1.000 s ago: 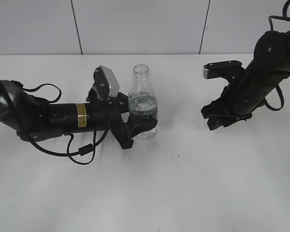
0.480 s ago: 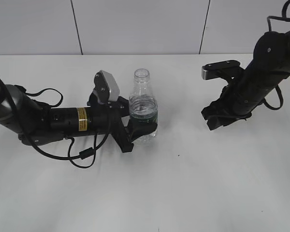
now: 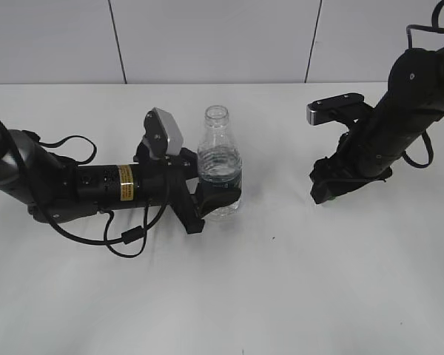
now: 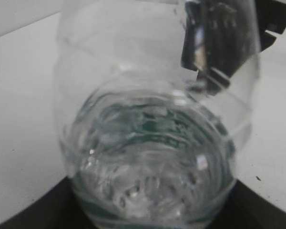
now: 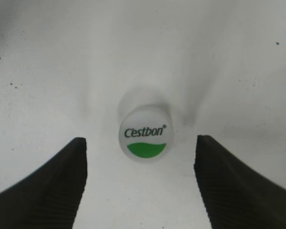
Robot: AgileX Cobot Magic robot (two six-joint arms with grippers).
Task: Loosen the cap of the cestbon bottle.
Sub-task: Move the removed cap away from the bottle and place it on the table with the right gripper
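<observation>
We see a plain white desk (image 3: 296,296) against a pale grey panelled wall (image 3: 207,37) with dark vertical seams, evenly lit.

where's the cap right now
The cap is off the cestbon bottle, lying alone on the white table. In the right wrist view it sits below the right gripper, between its open fingers, untouched; the exterior view hides it.

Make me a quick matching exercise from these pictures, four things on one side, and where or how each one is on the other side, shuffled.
Things:
1. cap
2. cestbon bottle
3. left gripper
4. right gripper

States:
A. open, fingers either side of the cap
B. shut around the bottle's lower body
C. upright, neck uncapped
D. lying on the table, off the bottle

Pairs: 1-D, 2-C, 3-B, 4-A
</observation>
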